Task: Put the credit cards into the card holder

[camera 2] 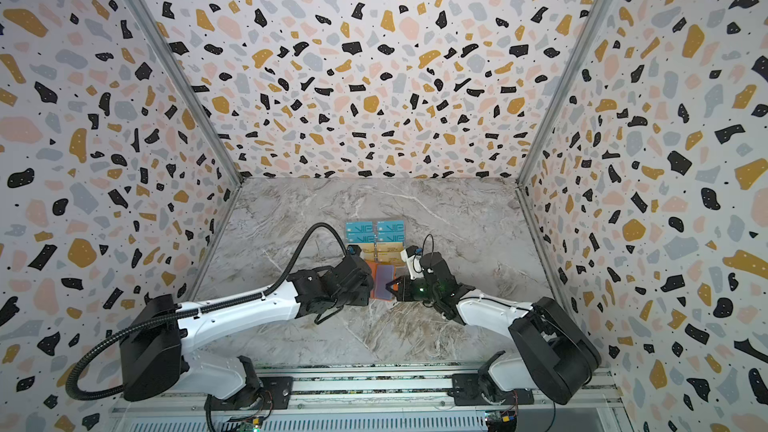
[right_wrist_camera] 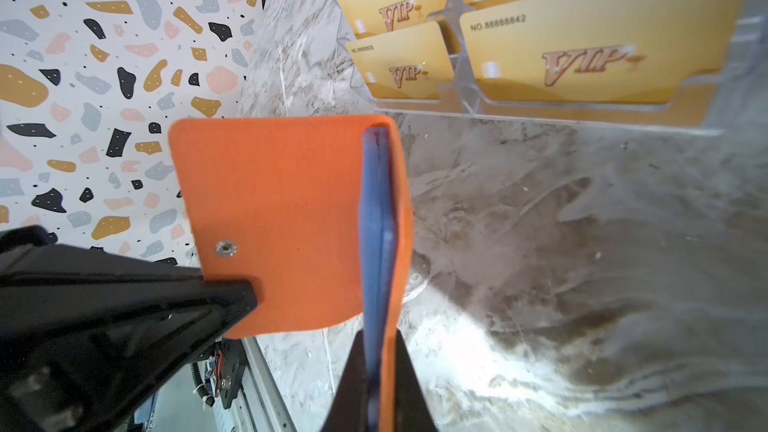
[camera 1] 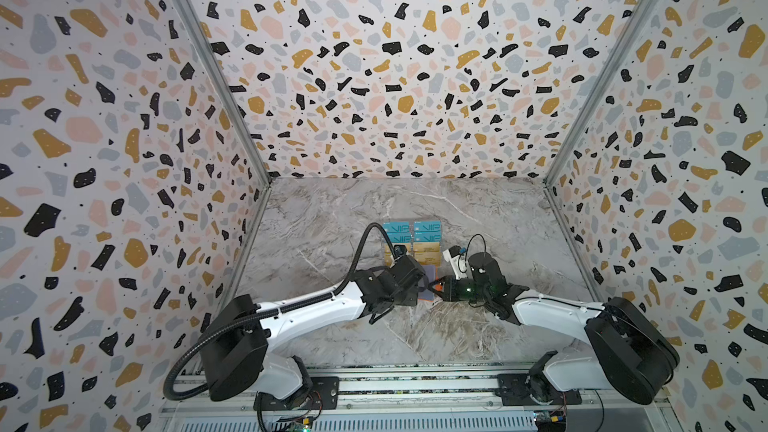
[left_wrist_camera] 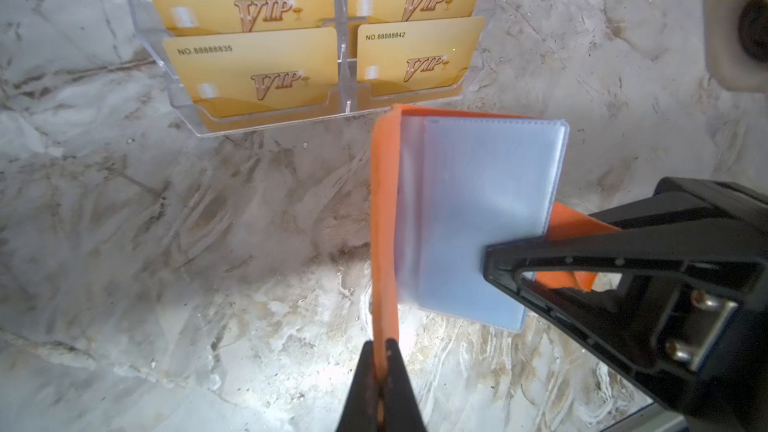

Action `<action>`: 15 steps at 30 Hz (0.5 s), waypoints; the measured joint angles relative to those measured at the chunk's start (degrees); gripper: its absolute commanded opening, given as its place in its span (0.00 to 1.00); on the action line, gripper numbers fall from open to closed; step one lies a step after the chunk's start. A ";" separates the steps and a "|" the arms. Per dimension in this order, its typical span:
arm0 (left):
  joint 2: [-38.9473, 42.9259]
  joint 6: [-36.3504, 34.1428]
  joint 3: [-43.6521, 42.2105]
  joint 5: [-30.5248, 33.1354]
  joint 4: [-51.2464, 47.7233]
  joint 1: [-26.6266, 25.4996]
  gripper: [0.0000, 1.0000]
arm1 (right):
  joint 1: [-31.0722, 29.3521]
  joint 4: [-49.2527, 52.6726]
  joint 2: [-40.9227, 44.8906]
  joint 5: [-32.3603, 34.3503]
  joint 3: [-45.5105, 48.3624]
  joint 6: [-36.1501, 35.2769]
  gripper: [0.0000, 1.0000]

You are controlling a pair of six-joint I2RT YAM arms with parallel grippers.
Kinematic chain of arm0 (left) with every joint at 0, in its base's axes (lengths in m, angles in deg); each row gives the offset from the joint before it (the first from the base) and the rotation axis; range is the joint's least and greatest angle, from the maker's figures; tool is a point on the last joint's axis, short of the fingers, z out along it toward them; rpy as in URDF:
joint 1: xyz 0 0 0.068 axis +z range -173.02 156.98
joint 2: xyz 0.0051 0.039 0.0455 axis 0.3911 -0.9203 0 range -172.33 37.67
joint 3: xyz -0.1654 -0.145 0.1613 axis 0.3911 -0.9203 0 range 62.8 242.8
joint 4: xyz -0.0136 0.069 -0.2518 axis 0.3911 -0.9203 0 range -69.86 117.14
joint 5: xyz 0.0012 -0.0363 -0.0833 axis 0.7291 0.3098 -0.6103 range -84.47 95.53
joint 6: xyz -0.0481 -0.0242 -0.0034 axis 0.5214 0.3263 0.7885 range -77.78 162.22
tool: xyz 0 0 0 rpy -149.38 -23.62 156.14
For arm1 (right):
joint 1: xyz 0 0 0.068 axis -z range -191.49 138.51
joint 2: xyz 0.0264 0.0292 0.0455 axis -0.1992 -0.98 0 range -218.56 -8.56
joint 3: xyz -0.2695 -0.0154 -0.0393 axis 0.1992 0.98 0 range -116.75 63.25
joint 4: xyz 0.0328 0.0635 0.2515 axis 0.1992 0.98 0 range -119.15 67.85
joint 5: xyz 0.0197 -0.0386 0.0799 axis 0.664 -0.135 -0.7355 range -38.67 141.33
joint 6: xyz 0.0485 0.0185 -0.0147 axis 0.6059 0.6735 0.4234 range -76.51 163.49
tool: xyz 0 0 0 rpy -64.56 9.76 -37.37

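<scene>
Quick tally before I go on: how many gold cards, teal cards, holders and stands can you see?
Gold cards showing: 4
Teal cards showing: 4
Orange card holder: 1
Clear stand: 1
Total: 10
Cards hidden behind these cannot be ruled out.

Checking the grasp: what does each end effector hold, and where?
The card holder: left end effector pinches one orange cover's edge; right end effector, blue sleeves plus other cover.

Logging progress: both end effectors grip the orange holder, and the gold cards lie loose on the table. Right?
No: the gold cards stand in the clear stand, as the left wrist view shows. The left end effector and right end effector do grip the holder.
</scene>
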 measured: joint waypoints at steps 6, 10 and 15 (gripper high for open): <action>2.67 0.17 -4.13 -8.37 4.81 2.51 0.00 | 0.90 0.72 0.22 -1.81 0.61 0.15 0.37; 1.20 0.15 -5.22 -13.60 7.96 2.80 0.00 | 1.01 3.32 3.34 -0.42 2.01 -0.57 0.39; -0.31 0.17 -6.25 -18.62 11.47 3.19 0.00 | 1.01 8.00 9.70 2.93 2.21 -2.67 0.41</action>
